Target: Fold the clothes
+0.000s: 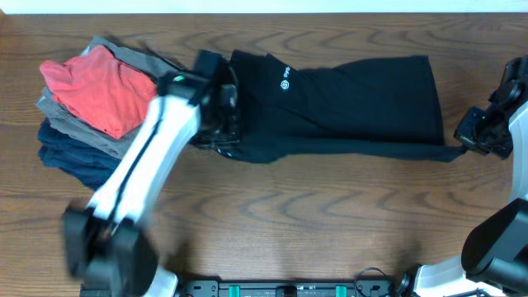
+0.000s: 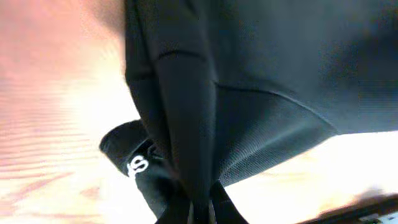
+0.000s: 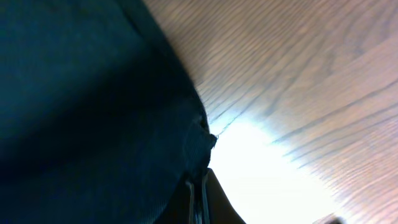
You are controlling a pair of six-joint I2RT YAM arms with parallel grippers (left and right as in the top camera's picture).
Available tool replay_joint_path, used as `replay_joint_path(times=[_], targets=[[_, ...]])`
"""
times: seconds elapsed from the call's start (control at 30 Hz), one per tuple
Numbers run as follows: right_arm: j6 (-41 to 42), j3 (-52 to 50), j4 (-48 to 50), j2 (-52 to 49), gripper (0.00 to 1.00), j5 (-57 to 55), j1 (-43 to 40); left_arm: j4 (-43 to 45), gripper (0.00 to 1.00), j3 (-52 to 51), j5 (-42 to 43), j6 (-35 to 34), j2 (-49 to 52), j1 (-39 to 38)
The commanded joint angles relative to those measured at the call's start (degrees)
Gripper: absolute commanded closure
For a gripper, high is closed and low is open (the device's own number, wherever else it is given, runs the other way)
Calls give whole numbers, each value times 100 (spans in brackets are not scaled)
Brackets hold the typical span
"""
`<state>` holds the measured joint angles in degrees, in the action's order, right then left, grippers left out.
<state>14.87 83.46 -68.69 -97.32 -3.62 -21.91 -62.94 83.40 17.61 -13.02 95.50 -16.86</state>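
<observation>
A: Where is the black short-sleeved T-shirt of soft fabric (image 1: 355, 99) lying?

B: It is lying as a long band across the far half of the brown wooden table (image 1: 313, 214), with its small white logo (image 1: 285, 82) facing up. The left gripper (image 2: 199, 208) is pinching the left end, closed tight on a bunch of cloth. The right gripper (image 3: 200, 196) is clamping the near right corner the same way.

A: What is worrying you?

B: The left pinch is gathering several layers, plus a sleeve showing white lettering (image 2: 138, 165). I am judging that one layer could slip out while that end is being carried over, leaving a crooked fold. The right grip is sitting at the very edge of the hem, so a hard pull could free it.

A: And the neighbours?

B: A stack is sitting just beside the left end: a red-orange folded garment (image 1: 99, 87) over a grey folded garment (image 1: 51, 107) and a navy folded garment (image 1: 70, 157). A wide swing of the left arm could drag or topple it.
</observation>
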Motion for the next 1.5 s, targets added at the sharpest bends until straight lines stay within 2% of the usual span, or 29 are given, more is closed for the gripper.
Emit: replay_joint_path(times=[0.0, 0.2, 0.37, 0.57, 0.7, 0.9, 1.07, 1.2, 1.3, 1.47], targets=[[-37, -22, -4, 476, 99, 459, -79, 2, 94, 155, -205, 229, -1012, 181], [-258, 85, 267, 1606, 99, 713, -138, 837, 94, 483, -208, 229, -2621, 286], [-275, 94, 697, 2743, 99, 763, -138, 1635, 94, 483, -232, 227, -3565, 289], [-271, 94, 1392, 3838, 100, 883, -138, 1832, 94, 483, -238, 227, -3991, 289], [-273, 94, 1919, 4085, 99, 885, -138, 1808, 94, 483, -549, 227, -3827, 289], [-278, 94, 2361, 3593, 99, 1134, -136, 1902, 94, 483, -673, 221, -2964, 297], [-348, 94, 2756, 2557, 99, 1727, -20, 2288, 95, 483, -675, 208, -1779, 350], [-382, 94, 3136, 1609, 99, 1786, 188, 2522, 94, 723, -671, 232, -590, 459], [-380, 103, 3532, 898, 99, 1786, 330, 2253, 94, 1423, -636, 363, 365, 509], [-332, 831, 3720, -157, 99, 1803, 503, 1333, 94, 3716, -627, 442, 1980, 640]])
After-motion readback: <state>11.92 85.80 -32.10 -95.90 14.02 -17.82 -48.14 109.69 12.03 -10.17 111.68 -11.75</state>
